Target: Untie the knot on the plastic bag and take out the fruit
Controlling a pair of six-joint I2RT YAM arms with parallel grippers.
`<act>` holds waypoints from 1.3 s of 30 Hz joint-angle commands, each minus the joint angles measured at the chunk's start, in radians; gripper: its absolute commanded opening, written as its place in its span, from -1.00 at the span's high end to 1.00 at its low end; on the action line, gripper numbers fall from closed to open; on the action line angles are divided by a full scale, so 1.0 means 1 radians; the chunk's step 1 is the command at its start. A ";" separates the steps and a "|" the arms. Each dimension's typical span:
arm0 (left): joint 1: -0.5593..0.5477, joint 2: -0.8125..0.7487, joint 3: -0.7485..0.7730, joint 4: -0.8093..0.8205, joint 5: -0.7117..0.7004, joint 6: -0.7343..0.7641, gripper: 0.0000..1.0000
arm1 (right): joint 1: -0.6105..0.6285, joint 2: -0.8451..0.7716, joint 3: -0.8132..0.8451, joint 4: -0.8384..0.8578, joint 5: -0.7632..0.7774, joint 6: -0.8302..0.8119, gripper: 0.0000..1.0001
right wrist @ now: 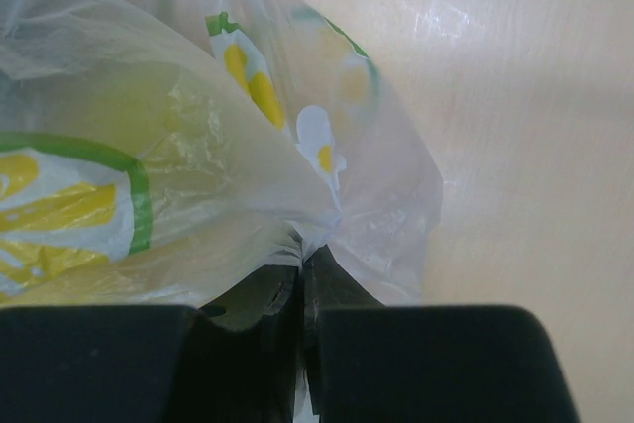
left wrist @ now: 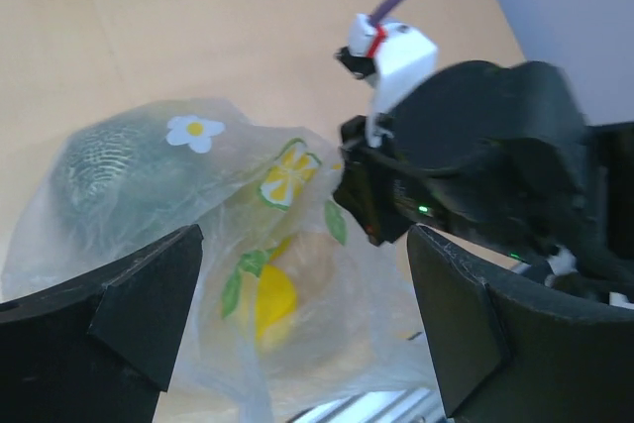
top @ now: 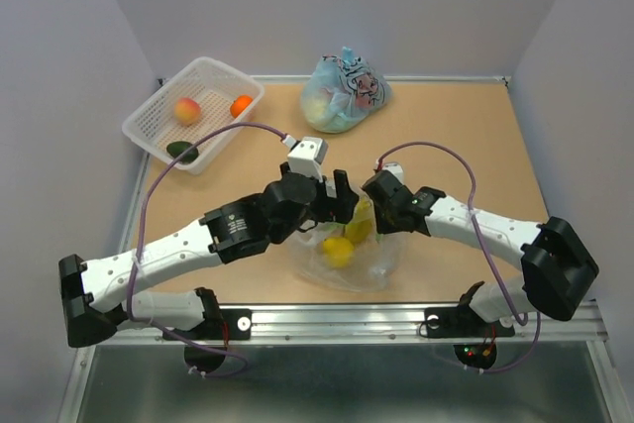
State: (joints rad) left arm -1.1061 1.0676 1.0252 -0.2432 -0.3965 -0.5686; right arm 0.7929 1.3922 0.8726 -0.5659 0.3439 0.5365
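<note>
The plastic bag (top: 362, 263) lies low in the centre of the top view, slumped on the wooden table (top: 466, 136) just short of the metal front rail (top: 327, 322). My right gripper (right wrist: 300, 269) has its fingers pressed together on a pinch of the film. My left gripper (left wrist: 302, 245) stands wide above the bag; whether its tips touch, I cannot tell.

Through the thin, crinkled, clear film with its lemon and daisy prints I see a yellow lemon (top: 338, 250) and a round, netted green melon (left wrist: 114, 180).

Bare wood lies open above the bag, up to a light-blue printed bag (top: 344, 94) by the far wall. At upper left a white lattice basket (top: 149, 118) holds a peach (top: 187, 109), an orange (top: 241, 105) and a dark green fruit (top: 182, 151).
</note>
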 commanded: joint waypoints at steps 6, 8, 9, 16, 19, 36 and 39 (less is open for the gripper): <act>-0.158 0.189 0.153 -0.169 -0.039 -0.163 -0.83 | -0.003 -0.056 -0.049 0.100 0.027 0.120 0.85; -0.179 0.210 0.141 -0.179 -0.018 -0.215 -0.78 | -0.001 -0.055 -0.050 0.103 0.024 0.134 0.85; -0.187 0.215 0.138 -0.182 -0.009 -0.241 -0.73 | -0.003 -0.052 -0.049 0.104 0.021 0.137 0.85; -0.184 0.288 0.081 -0.298 -0.041 -0.398 -0.64 | -0.003 -0.062 -0.066 0.112 0.010 0.149 0.85; -0.129 0.310 0.020 -0.257 -0.004 -0.428 -0.64 | -0.001 -0.076 -0.078 0.116 0.009 0.155 0.86; -0.011 0.356 -0.100 -0.074 0.013 -0.490 -0.84 | -0.003 -0.150 -0.149 0.158 -0.055 0.189 0.86; 0.023 0.341 -0.142 -0.032 0.033 -0.494 -0.86 | -0.001 -0.159 -0.159 0.164 -0.057 0.195 0.86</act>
State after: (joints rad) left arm -1.1164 1.4574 0.9249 -0.3149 -0.3408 -1.0241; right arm 0.7929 1.2648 0.7376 -0.4404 0.2932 0.7124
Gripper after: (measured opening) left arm 0.925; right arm 0.074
